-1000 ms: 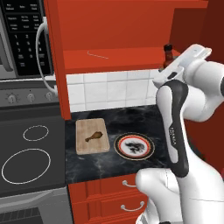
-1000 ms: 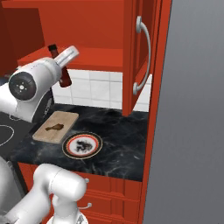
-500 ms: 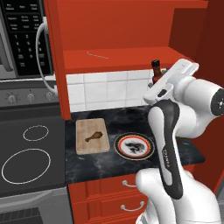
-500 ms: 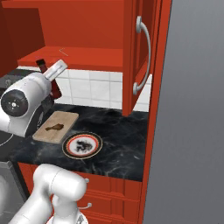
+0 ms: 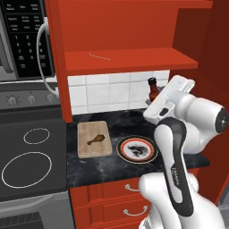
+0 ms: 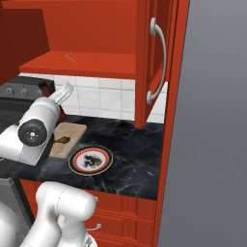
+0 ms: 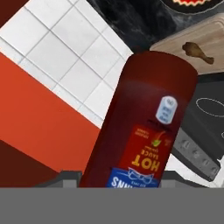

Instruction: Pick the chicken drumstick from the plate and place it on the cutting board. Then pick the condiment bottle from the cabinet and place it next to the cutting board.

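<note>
My gripper [image 5: 155,102] is shut on the condiment bottle [image 5: 153,88], a dark bottle with a red hot-sauce label [image 7: 146,151]. It holds the bottle in the air under the cabinet shelf [image 5: 129,60], above the back of the counter. The bottle's black cap [image 6: 45,87] pokes out behind the white hand. The chicken drumstick [image 5: 96,140] lies on the cutting board [image 5: 87,148], left of the plate [image 5: 120,149]. The plate holds nothing but its dark pattern. In the hand view the drumstick [image 7: 197,50] and board [image 7: 216,37] sit beyond the bottle.
A stove [image 5: 27,165] with a microwave [image 5: 22,40] over it stands left of the board. The cabinet door [image 6: 154,62] hangs open at the right, beside a grey wall [image 6: 212,120]. Red drawers [image 5: 112,197] run under the black marble counter [image 6: 130,149].
The arm has come down and to the left from beside the shelf, carrying the bottle below shelf level toward the counter. Drumstick, board and plate have not moved.
</note>
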